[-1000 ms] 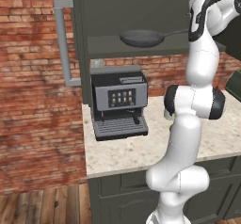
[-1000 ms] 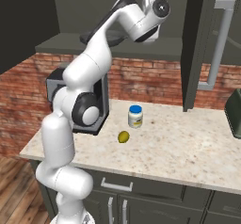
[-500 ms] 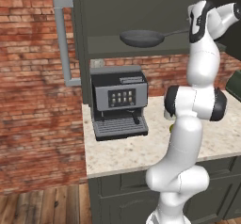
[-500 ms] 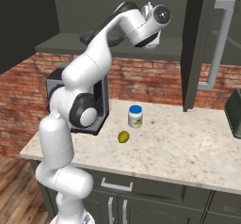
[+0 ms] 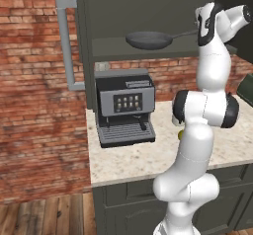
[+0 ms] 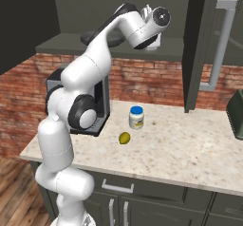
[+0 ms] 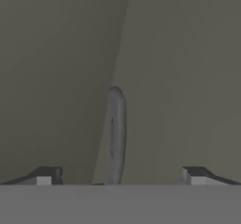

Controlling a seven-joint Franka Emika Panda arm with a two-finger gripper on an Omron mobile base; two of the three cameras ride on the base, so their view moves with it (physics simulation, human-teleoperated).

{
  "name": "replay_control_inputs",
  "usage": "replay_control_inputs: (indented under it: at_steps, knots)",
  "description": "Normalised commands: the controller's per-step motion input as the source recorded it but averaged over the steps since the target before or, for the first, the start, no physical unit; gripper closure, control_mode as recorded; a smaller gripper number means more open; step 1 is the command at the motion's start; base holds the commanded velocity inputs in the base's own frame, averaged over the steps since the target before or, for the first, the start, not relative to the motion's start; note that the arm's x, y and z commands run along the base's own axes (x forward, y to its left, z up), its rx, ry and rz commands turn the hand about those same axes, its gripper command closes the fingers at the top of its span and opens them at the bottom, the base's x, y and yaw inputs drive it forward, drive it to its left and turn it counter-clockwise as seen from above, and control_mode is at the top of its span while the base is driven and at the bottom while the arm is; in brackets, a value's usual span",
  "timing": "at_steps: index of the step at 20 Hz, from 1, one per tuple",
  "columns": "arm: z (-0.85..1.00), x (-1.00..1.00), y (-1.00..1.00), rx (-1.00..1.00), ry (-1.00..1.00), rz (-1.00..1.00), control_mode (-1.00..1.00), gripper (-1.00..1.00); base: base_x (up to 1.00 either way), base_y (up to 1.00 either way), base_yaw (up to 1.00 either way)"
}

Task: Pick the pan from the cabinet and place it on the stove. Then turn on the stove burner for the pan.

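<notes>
Far left of the left base view, the tall dark grey wall cabinet (image 5: 86, 41) stands with its door swung wide, long silver bar handle (image 5: 65, 44) sticking out at upper left, so the shelf is reachable. Below it, mid-left, a black-and-silver coffee machine (image 5: 124, 108) sits on the pale speckled stone counter (image 5: 148, 155). Upper centre, the round shallow dark grey frying pan (image 5: 148, 40) rests flat on the cabinet shelf, its long thin handle pointing right toward the arm, likely the easiest part to grab. Upper right of that view the white arm reaches up to shelf height, wrist right at the handle's end. In the right base view the pan is mostly behind the arm, upper left of centre; further right on the counter are a small yellow-green fruit (image 6: 124, 137) and a white jar with blue lid (image 6: 136, 117), well apart from the work, and the other open cabinet door stands at upper right. In the hand view the two-finger gripper (image 7: 117, 176) is released, jaws spread wide, dark tips at bottom left and bottom right, with the pan handle running up between them, not touching either. Looks lined up to straddle the handle before closing; pan not yet picked, stove step not started.
</notes>
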Motion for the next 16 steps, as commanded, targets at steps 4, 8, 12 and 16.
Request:
replay_control_inputs:
  at_steps: [4,8,12,16]
  knots:
    - [-0.23,0.12,0.09,0.00,0.00,0.01,-1.00,-1.00,0.00,0.00,0.00]
    - [-0.21,0.14,0.06,0.00,0.00,0.02,-1.00,-1.00,0.00,0.00,0.00]
    - [-0.14,0.22,0.07,0.00,0.00,0.01,-1.00,-1.00,0.00,0.00,0.00]
    - [-0.11,0.30,0.16,0.00,-0.01,0.01,-1.00,-1.00,0.00,0.00,0.00]
